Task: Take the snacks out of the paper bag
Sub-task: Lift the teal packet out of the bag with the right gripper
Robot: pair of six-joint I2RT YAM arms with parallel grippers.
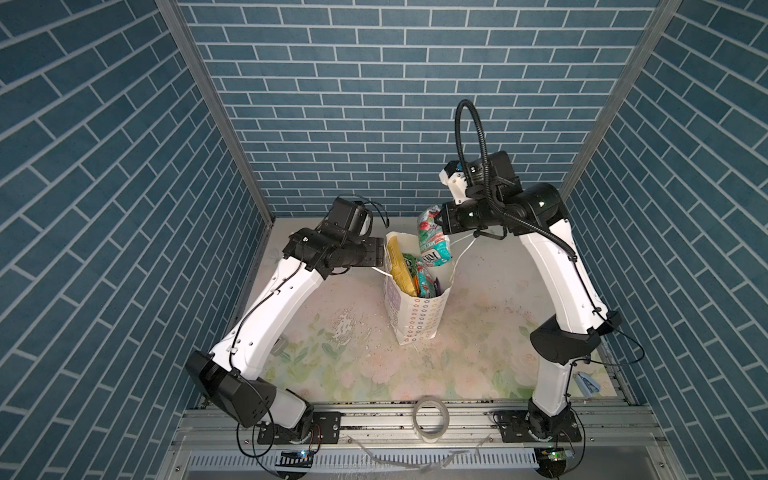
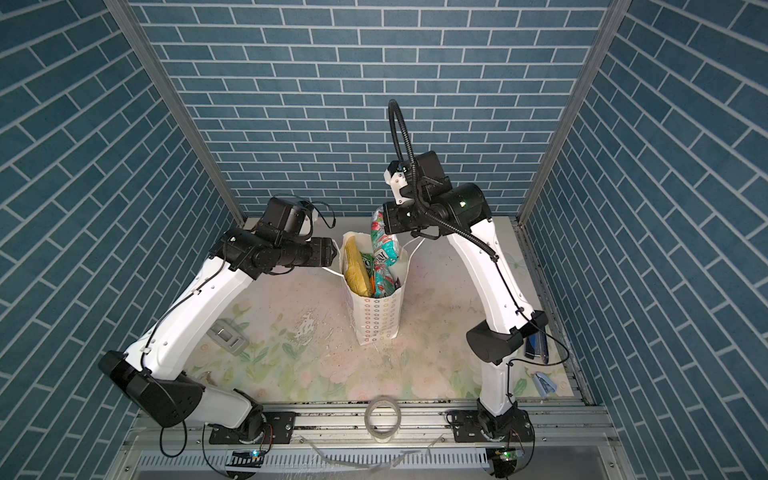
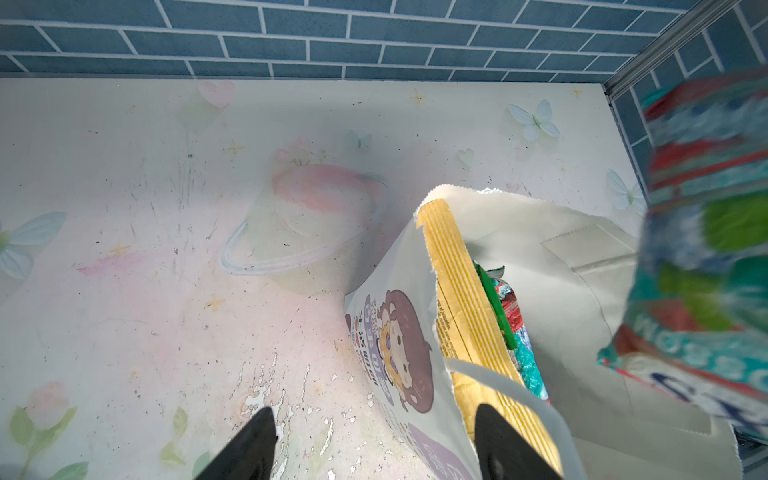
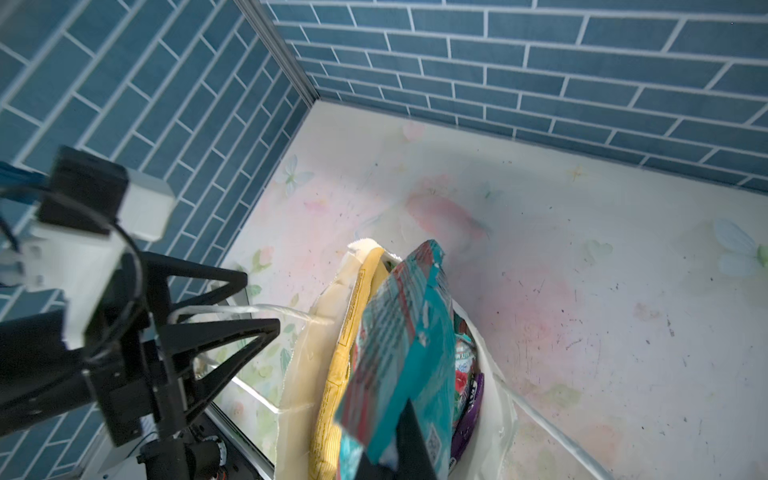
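The white paper bag (image 1: 415,316) (image 2: 376,316) stands upright mid-table, mouth open. My right gripper (image 4: 395,453) is shut on a teal snack packet (image 1: 432,237) (image 4: 399,340), which hangs above the bag's far rim. Inside the bag stand a yellow chips bag (image 1: 399,270) (image 3: 465,299), more teal packets (image 1: 426,282) and a purple packet (image 4: 469,415). My left gripper (image 3: 376,415) (image 1: 380,257) is open at the bag's left rim. One finger is over the table and the other at the bag's mouth by the chips bag, with the bag's wall and string handle between them.
A clear tape roll (image 1: 430,417) lies on the front rail. A dark blue stapler-like object (image 2: 536,345) and a small light blue item (image 2: 544,382) sit by the right arm's base. A grey item (image 2: 226,336) lies beside the left arm. Tiled walls enclose three sides.
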